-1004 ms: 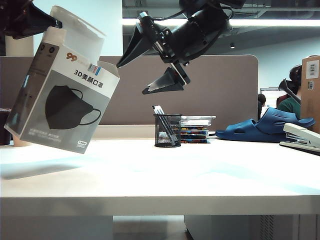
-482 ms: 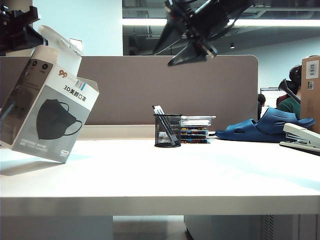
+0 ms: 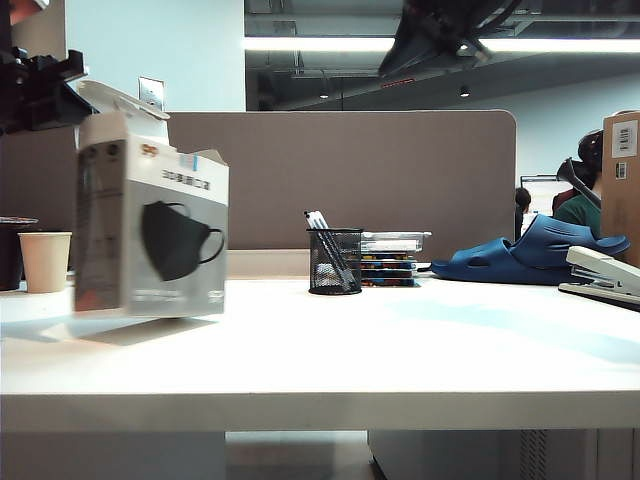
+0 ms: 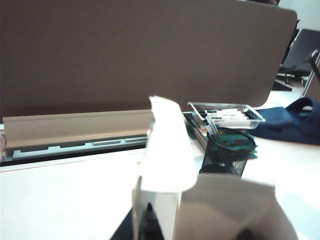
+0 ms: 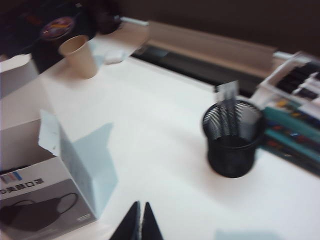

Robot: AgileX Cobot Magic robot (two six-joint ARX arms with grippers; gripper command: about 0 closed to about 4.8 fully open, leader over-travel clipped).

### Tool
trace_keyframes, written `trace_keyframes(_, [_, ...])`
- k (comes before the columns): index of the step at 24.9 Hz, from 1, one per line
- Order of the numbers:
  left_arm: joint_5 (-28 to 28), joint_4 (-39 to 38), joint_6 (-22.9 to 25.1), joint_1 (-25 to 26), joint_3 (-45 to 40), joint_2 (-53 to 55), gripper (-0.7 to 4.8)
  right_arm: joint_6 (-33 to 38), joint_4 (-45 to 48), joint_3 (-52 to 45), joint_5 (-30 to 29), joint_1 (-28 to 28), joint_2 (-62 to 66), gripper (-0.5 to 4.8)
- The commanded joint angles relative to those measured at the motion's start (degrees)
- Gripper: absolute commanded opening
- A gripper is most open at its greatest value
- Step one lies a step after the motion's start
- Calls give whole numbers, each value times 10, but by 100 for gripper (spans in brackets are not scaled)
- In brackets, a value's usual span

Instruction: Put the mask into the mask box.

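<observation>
The mask box [image 3: 150, 230], white and grey with a printed black mask picture, is held upright just above the left of the table [image 3: 400, 350]. Its top flap [image 4: 167, 145] is raised. My left gripper [image 3: 70, 85] [image 4: 139, 220] is at the box's top, shut on one wall, with one dark finger [image 4: 148, 224] inside the box. My right gripper [image 3: 392, 62] [image 5: 141, 220] hangs high above the table's middle, shut and empty, well clear of the mask box [image 5: 35, 185]. A bit of the mask itself shows inside the box.
A black mesh pen holder [image 3: 335, 262] [image 5: 232, 137] stands mid-table with stacked cases [image 3: 392, 258] behind it. A blue clog [image 3: 535, 255], a stapler [image 3: 603, 275] and a brown carton [image 3: 622, 180] are at the right. A paper cup [image 3: 45, 262] stands left of the box. A partition closes the back.
The box swung from a tilt in the air to upright just above the table. My right gripper closed and rose toward the upper right, away from the box.
</observation>
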Motion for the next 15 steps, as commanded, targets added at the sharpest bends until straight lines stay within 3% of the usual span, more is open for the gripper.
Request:
trace_keyframes(1, [4,-24,25,0,1,0,3,-37,10,2,59,-5,-33,-8])
trace_keyframes(3, [19,-32,24,1,1,0,106,-53,10,2,80,-8,-52,-8])
trace_keyframes(4, [20,-32,24,1,1,0,188,-54,10,2,88,-9,-61,-8])
trace_keyframes(5, [20,-32,24,1,1,0,333,-63,10,2,99,-9,-72,-8])
trace_keyframes(7, [20,-32,21,1,1,0,433,-66,9,2,110,-12,-87,-8])
trace_keyframes(15, [64,-39,18,1,1,-63,436,-65,-9,2,136,-40,-140,-8])
